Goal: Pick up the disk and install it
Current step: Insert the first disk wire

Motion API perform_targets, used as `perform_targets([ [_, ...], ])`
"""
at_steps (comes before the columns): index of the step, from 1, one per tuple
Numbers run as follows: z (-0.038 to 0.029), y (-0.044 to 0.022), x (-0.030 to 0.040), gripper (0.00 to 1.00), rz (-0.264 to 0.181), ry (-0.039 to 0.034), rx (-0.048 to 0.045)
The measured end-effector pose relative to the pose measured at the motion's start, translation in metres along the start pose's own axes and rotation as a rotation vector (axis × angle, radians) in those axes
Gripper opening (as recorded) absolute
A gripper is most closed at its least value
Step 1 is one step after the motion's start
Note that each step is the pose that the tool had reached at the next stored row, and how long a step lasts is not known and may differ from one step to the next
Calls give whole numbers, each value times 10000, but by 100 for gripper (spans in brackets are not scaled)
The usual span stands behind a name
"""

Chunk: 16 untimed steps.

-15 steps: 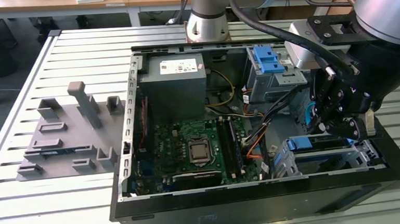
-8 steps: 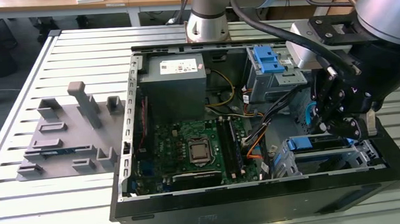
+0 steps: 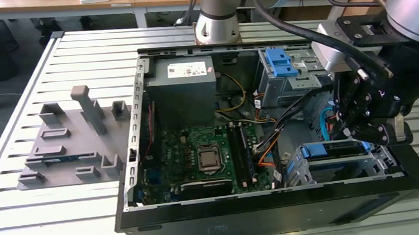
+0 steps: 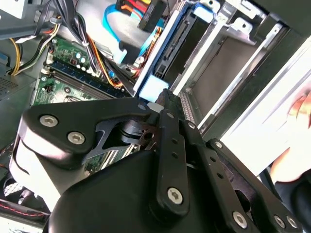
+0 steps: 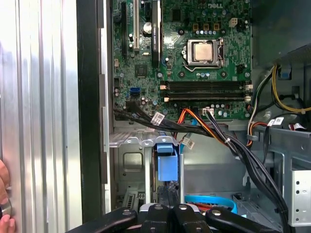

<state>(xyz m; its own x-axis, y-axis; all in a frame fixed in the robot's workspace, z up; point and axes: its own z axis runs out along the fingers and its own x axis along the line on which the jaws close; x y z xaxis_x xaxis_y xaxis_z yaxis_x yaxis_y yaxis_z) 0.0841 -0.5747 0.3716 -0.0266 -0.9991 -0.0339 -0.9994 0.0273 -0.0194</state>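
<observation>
The disk [image 3: 334,150] sits in the metal drive cage [image 3: 376,162] at the front corner of the open computer case, on the exterior view's right; its blue carrier faces up. In the second wrist view the disk [image 4: 171,48] stands on edge in the cage slot, with its pale blue end tab just past my fingertips. In the first wrist view the same blue tab [image 5: 165,166] shows above the black finger links. My gripper [image 3: 369,130] [image 4: 163,99] [image 5: 177,211] hangs directly over the disk, shut, with nothing visible between the fingers.
A second blue-latched cage [image 3: 282,64] and the grey power supply [image 3: 185,78] sit at the case's back. Cable bundles [image 5: 233,141] cross beside the disk cage. A grey fixture [image 3: 73,142] lies on the slatted table [image 3: 69,213]. A person's hand [image 5: 4,208] is beside the case.
</observation>
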Motion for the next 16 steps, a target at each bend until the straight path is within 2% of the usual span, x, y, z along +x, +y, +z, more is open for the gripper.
perform_targets([
  [3,0,-27,-2,11,0,0,-1],
  [11,1,-30,-1,11,0,0,-1],
  [16,1,-79,-2,11,0,1,-1],
])
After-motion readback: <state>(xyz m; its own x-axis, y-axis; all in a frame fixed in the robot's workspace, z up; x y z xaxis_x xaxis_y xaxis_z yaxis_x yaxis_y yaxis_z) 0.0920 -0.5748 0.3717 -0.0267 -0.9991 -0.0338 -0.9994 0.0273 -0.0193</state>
